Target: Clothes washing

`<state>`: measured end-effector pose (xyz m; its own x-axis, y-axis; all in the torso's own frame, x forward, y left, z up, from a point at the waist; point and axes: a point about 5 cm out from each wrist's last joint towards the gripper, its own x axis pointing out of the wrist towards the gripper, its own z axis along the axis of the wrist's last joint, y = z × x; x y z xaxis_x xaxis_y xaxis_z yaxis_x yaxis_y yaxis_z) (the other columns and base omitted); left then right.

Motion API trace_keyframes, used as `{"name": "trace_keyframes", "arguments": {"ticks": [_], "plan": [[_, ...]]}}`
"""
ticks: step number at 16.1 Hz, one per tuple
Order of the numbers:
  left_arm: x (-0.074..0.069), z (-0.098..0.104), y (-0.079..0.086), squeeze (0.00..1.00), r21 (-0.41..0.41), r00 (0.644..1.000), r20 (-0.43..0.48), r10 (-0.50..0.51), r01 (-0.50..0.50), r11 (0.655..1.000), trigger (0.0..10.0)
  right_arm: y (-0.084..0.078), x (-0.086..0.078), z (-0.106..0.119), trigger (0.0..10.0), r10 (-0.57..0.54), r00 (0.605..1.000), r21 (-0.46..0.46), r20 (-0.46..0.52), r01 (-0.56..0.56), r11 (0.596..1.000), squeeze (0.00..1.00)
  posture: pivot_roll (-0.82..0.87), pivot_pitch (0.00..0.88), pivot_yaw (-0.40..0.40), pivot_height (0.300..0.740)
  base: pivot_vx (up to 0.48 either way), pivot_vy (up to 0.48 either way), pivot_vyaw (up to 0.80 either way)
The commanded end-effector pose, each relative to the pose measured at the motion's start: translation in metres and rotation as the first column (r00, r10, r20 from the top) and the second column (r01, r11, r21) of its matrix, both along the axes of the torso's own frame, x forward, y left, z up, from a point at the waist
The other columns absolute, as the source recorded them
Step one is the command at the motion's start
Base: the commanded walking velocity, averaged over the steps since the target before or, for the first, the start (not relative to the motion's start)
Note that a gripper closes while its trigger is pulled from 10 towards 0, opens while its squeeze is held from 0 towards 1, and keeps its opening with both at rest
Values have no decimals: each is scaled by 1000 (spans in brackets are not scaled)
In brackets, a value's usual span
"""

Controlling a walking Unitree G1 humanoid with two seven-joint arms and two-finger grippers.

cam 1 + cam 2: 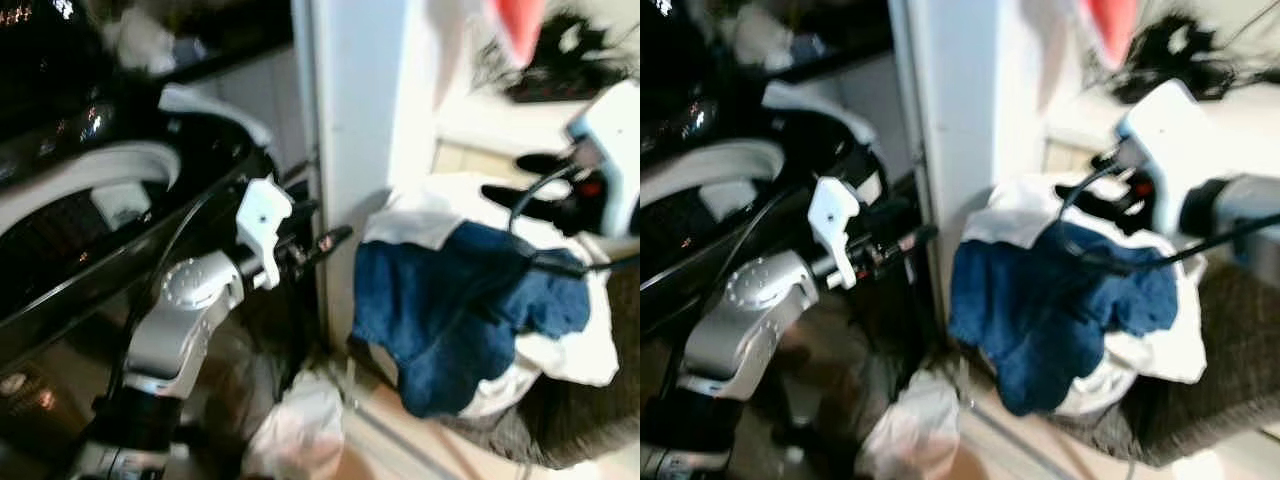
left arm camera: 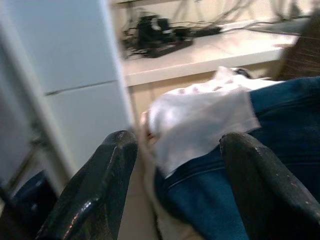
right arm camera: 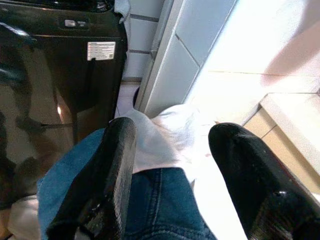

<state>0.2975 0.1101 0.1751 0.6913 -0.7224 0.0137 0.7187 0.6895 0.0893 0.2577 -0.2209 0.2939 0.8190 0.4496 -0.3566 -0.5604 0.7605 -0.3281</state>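
Blue jeans (image 1: 460,310) lie draped over a pile of white laundry (image 1: 420,215) in a dark woven basket (image 1: 590,420) at the right. A black washing machine (image 1: 90,230) stands at the left. My left gripper (image 1: 338,237) reaches out from the left toward the pile, just short of the jeans, with its fingers (image 2: 107,165) open and nothing between them. My right gripper (image 1: 522,178) hangs above the far side of the pile, open and empty. In the right wrist view its fingers (image 3: 117,160) frame the jeans (image 3: 160,205) and a white garment (image 3: 160,135).
A white cabinet side (image 1: 350,120) stands between the washer and the basket. A crumpled white cloth (image 1: 295,430) lies on the floor by the washer's foot. Behind the basket is a pale counter (image 1: 500,120) with black cables (image 1: 570,60). A red item (image 1: 518,25) hangs at the top.
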Motion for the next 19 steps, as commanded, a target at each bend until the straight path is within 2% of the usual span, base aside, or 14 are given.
{"name": "trace_keyframes", "arguments": {"ticks": [1, 2, 3, 4, 5, 6, 8, 9, 10, 11, 12, 15, 17, 19], "plan": [[1, 5, 4, 0, -15, 999, 14, 39, -39, 999, 10000, -2, 1, -3, 10000, -33, 999, -40, 15, 34, 999, 0, -42, 0, 61, 740, 0, 0, 0], [4, 2, 4, 0, -24, 995, -5, 98, -99, 995, 10000, -5, 8, -22, 10000, -101, 994, -125, 44, 105, 987, 0, -43, 0, 58, 740, 0, 0, 0], [11, -5, 7, 0, 9, 970, -4, 243, -243, 970, 10000, 4, 16, -52, 10000, -179, 979, -137, 100, 192, 972, 0, -32, 0, 44, 740, 0, 0, 0], [11, -7, 8, 0, 12, 958, 2, 288, -288, 957, 10000, 8, 17, -60, 10000, -211, 971, -94, 110, 222, 971, 0, -14, 0, 28, 740, 0, 0, 0], [9, -10, 11, 0, -14, 944, -16, 330, -330, 944, 10000, 21, 16, -67, 10000, -222, 967, -17, 127, 226, 974, 0, -3, 0, 18, 740, 0, 0, 0], [3, -10, 12, 0, -17, 941, -17, 337, -338, 941, 10000, 29, 13, -71, 10000, -209, 972, 33, 108, 207, 978, 0, 18, 0, 1, 740, 0, 0, 0], [-4, -11, 12, 0, 8, 950, -9, 311, -311, 950, 10000, 29, 9, -76, 10000, -124, 991, -35, 54, 126, 991, 0, 33, 0, -16, 740, 0, 0, 0], [-14, -11, 6, 0, 37, 975, 7, 223, -223, 974, 10000, 13, 16, -75, 10000, -129, 990, -171, 56, 137, 976, 0, 49, 0, -33, 740, 0, 0, 0], [-16, -10, 5, 0, 47, 980, 9, 199, -200, 979, 10000, 9, 19, -72, 10000, -125, 990, -210, 65, 136, 968, 196, 48, 0, -36, 740, 0, 0, 0], [-17, -9, 5, 0, 48, 983, 10, 186, -186, 981, 10000, 4, 22, -68, 10000, -123, 990, -239, 65, 135, 962, 682, 44, 0, -34, 740, 0, 0, 0], [-15, -6, 6, 0, 20, 982, -10, 188, -188, 982, 10000, -3, 23, -61, 10000, -115, 993, -267, 17, 116, 957, 1000, 35, 0, -28, 740, 0, 0, 0], [-11, 1, 7, 0, 32, 985, 14, 170, -171, 985, 10000, -13, 13, -51, 10000, -94, 990, -227, -107, 67, 972, 1000, 46, 0, -24, 740, 0, 0, 0], [-21, 6, -1, 0, 23, 999, -2, 36, -36, 999, 10000, -26, 3, -48, 10000, -92, 981, -328, -170, 32, 944, 1000, 50, 0, -15, 740, 0, 0, 0], [-28, 8, -6, 0, 15, 999, -19, -43, 44, 999, 10000, -31, 2, -47, 10000, -114, 978, -377, -176, 40, 925, 1000, 46, 0, -9, 740, 0, 0, 0]]}}
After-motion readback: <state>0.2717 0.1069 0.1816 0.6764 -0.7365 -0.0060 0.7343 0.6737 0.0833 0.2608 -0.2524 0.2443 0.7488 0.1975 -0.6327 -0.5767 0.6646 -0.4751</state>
